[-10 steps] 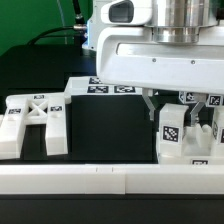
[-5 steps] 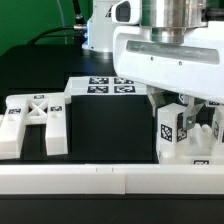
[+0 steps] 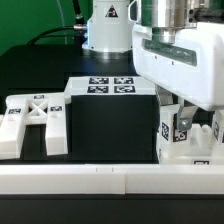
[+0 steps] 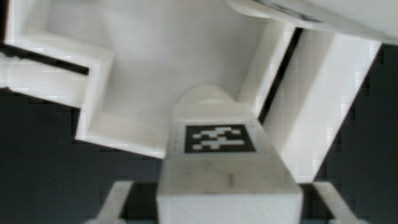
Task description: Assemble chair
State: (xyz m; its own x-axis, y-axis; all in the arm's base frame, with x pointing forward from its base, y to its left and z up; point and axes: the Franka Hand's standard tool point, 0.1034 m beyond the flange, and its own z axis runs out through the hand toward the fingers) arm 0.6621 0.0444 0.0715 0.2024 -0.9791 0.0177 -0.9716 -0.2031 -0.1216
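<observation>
My gripper (image 3: 192,112) hangs at the exterior view's right, shut on a chunky white chair block with a square tag (image 3: 172,132), which stands upright between the fingers. In the wrist view the same tagged block (image 4: 221,138) fills the space between my fingers (image 4: 118,202), with thin dark slits on either side. Beyond it lie a wide white chair slab (image 4: 143,70) and a long upright piece (image 4: 331,100). More white chair parts (image 3: 203,148) stand clustered under the gripper. The X-braced frame (image 3: 35,118) lies at the exterior view's left, apart from the gripper.
The marker board (image 3: 110,86) lies flat at the back middle. A long white rail (image 3: 100,181) runs along the front edge. The robot's base (image 3: 108,25) stands behind the marker board. Black table surface (image 3: 110,130) shows between the frame and the cluster.
The gripper has turned in place. The tagged block in its fingers has turned with it, staying upright. The X-braced frame has not moved.
</observation>
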